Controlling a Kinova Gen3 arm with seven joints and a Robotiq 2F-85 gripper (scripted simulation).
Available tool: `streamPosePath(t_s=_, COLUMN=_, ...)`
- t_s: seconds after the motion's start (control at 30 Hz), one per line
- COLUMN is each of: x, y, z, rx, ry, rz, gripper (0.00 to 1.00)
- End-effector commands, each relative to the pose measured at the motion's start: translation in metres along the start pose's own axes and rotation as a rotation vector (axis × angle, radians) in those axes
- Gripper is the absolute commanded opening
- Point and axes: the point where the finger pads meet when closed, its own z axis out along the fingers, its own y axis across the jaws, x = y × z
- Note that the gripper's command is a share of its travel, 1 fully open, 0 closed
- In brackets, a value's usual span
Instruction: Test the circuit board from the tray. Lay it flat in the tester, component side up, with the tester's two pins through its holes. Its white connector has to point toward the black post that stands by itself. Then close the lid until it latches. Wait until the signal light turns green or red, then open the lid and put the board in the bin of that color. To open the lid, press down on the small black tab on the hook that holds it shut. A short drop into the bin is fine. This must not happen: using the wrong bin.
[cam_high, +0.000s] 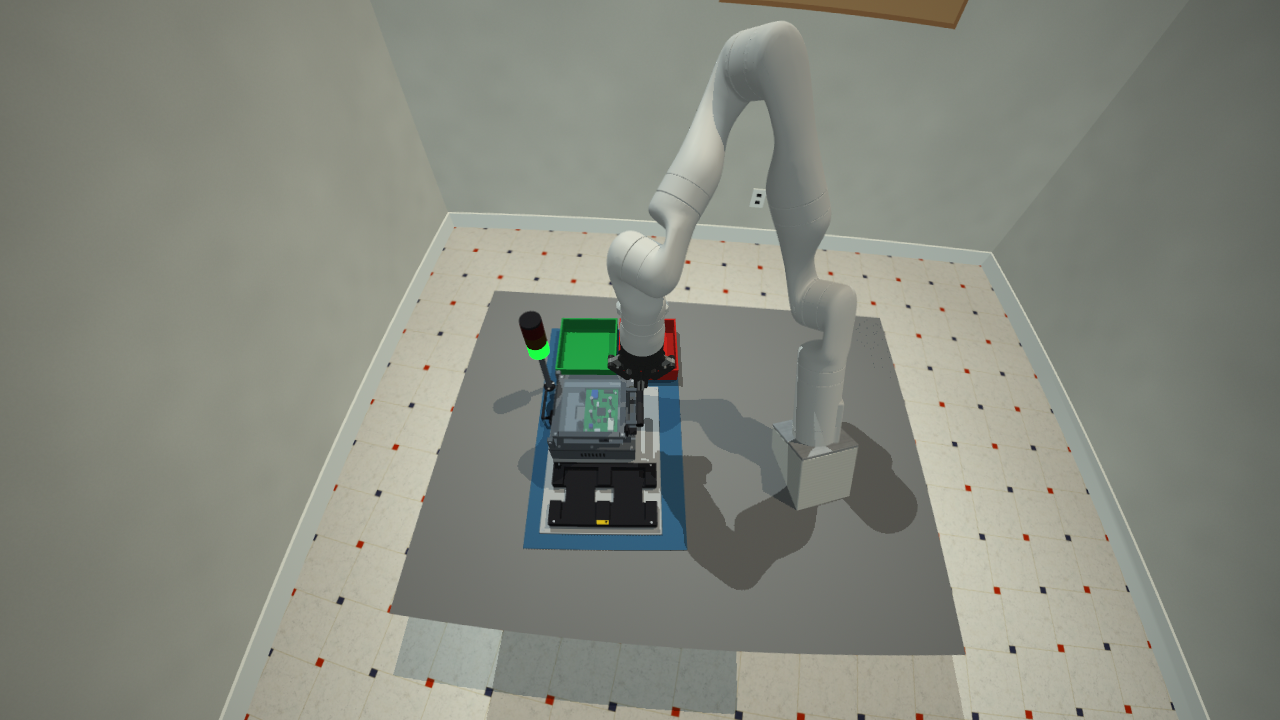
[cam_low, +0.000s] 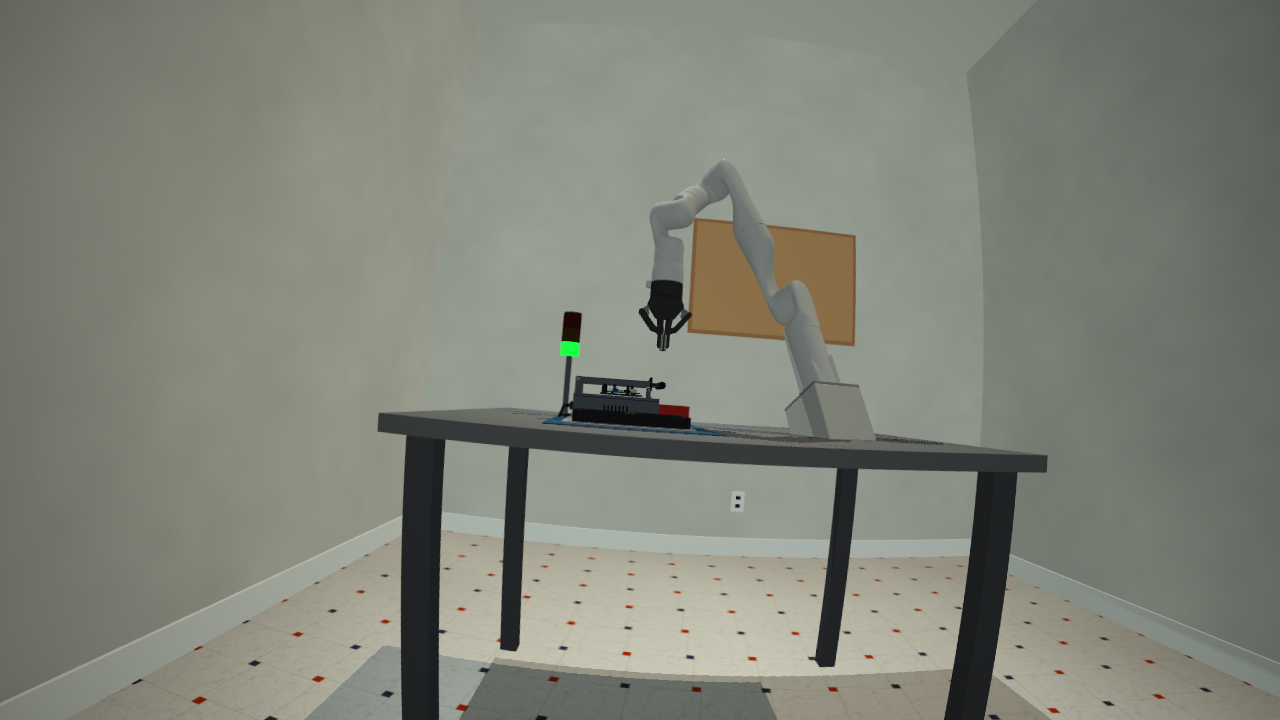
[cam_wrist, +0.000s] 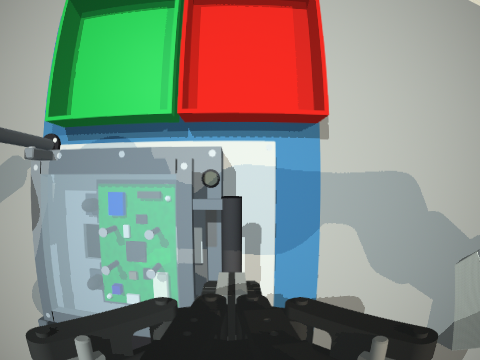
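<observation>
The green circuit board (cam_high: 601, 410) (cam_wrist: 167, 215) lies flat in the tester (cam_high: 590, 453), component side up, under the clear lid (cam_wrist: 185, 225), which is down. Its white connector (cam_wrist: 161, 285) is at the board's near right corner in the wrist view. The signal light (cam_high: 537, 350) (cam_low: 570, 348) glows green. The black handle bar (cam_wrist: 231, 225) runs along the lid's right side. My gripper (cam_low: 662, 343) (cam_wrist: 231, 289) is shut and empty, hanging above the handle side. It hides the hook and its tab in the wrist view. The green bin (cam_high: 588, 347) (cam_wrist: 125, 65) is empty.
The red bin (cam_wrist: 245, 60) (cam_low: 674, 411) stands right of the green one, behind the tester, and is empty. The black tray (cam_high: 581, 492) in front of the tester holds no board. The light's pole (cam_wrist: 25, 137) rises at the tester's left. A blue mat (cam_high: 671, 465) lies underneath.
</observation>
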Motion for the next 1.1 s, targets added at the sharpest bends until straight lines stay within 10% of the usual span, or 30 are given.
streamPosePath(t_s=0.0, x=0.000, y=-0.001, z=-0.001, rx=0.002, ry=-0.001, rz=0.000, gripper=0.00)
streamPosePath(t_s=1.07, x=-0.010, y=-0.001, z=-0.020, rx=0.002, ry=-0.001, rz=0.000, gripper=0.00)
